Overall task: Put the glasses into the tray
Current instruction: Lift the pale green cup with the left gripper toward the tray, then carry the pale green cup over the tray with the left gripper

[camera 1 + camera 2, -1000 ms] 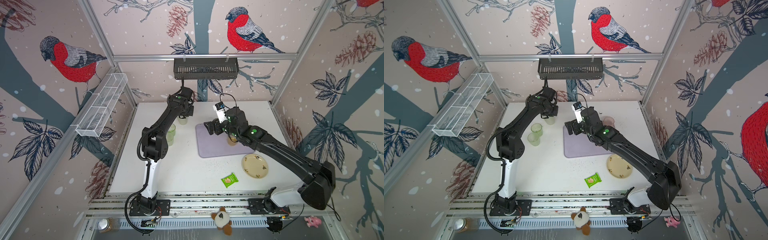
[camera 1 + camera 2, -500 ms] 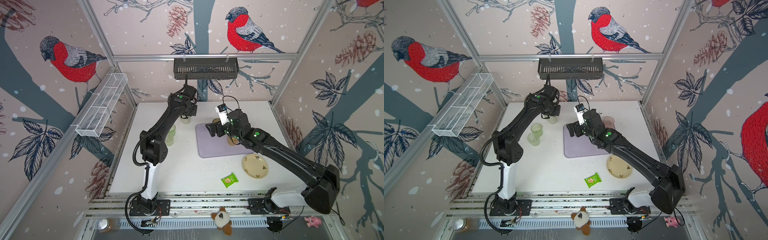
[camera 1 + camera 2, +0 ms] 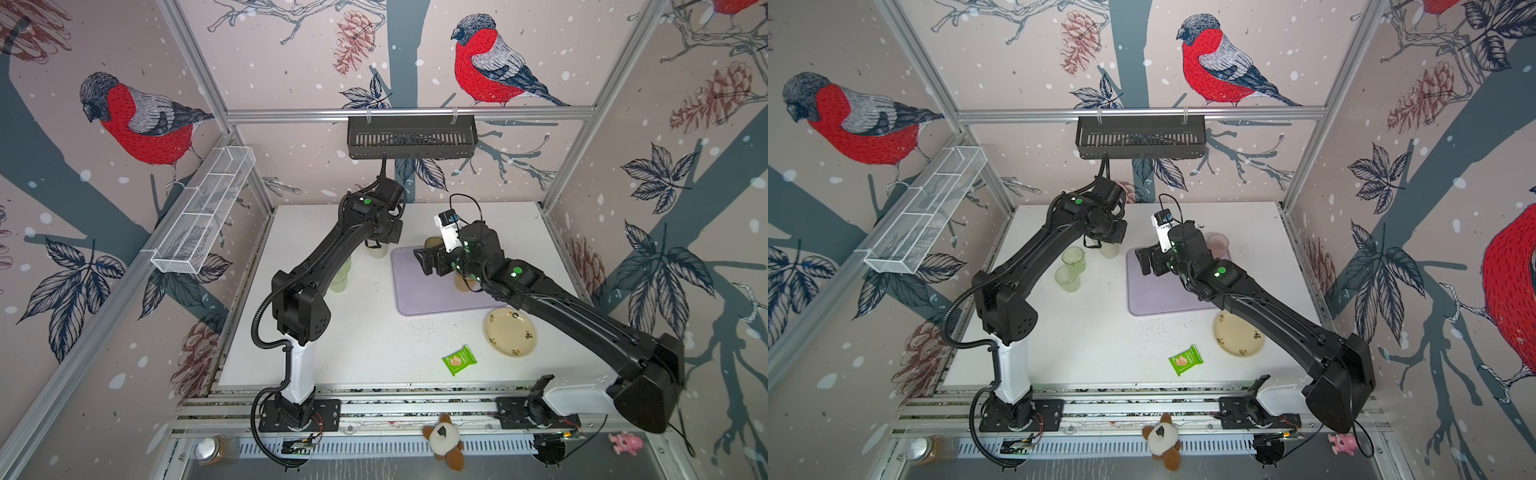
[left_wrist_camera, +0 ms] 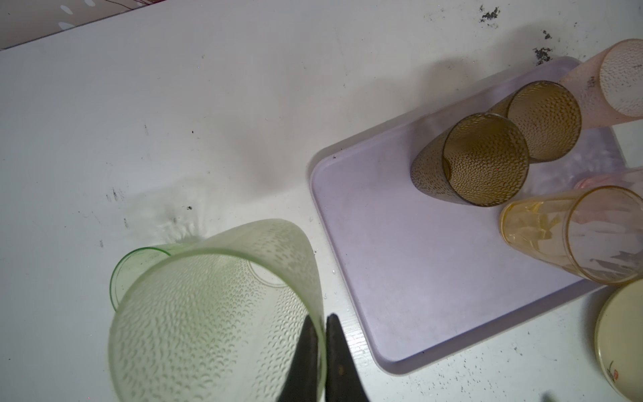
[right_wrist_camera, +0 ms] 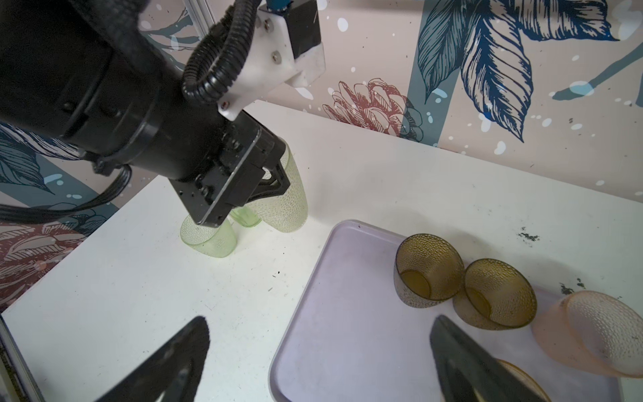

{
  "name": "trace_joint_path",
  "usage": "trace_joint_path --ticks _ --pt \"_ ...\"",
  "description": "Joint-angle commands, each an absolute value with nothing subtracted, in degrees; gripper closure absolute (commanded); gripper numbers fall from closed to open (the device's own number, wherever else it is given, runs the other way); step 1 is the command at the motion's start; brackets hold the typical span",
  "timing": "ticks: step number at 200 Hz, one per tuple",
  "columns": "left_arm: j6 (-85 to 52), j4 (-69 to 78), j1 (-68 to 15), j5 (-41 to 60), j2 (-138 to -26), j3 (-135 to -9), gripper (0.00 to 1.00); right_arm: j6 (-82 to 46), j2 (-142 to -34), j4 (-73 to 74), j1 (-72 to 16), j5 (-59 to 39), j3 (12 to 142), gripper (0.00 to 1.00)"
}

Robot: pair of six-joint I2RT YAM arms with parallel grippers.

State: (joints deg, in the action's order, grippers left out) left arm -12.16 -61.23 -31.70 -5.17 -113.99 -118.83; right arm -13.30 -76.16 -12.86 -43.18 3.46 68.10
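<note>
My left gripper is shut on the rim of the frosted pale glass, one finger inside and one outside; the glass hangs tilted just left of the lilac tray. Two green glasses stand on the table further left. On the tray stand two brown glasses, two pink ones and an amber one. Over the tray's left edge my right gripper hovers open with nothing in it.
A cream flowered plate lies in front of the tray's right corner, a green snack packet nearer the front edge. A black slotted basket hangs on the back rail, a white wire rack on the left wall.
My left gripper has carried the pale glass a little to the right, toward the tray. The right gripper has hardly moved and stays open.
</note>
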Motion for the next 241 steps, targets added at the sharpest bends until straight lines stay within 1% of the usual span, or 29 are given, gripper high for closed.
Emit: trace_joint_path --ticks 1,53,97,175,241 --pt "-13.3 -63.1 -33.4 -5.9 -112.8 -117.7 1.00 -13.4 -75.4 -11.4 -43.3 3.7 67.5 0.01" --pt "-15.3 -62.1 -37.7 -4.5 -113.0 -116.5 1.00 -15.4 -72.0 -11.6 -43.0 4.7 63.0 0.01" --pt "-15.8 -62.0 -39.9 -2.8 -113.8 -116.8 1.00 -19.5 -65.5 -11.5 -41.6 5.2 56.9 0.01" --pt "-16.0 -62.7 -43.2 -0.8 -116.8 -120.6 1.00 -26.9 -54.9 -12.7 -31.5 3.3 46.7 0.01" --pt "-17.6 -63.3 -46.2 -0.5 -120.6 -125.7 1.00 -29.6 -51.1 -15.2 -25.1 2.3 43.7 0.01"
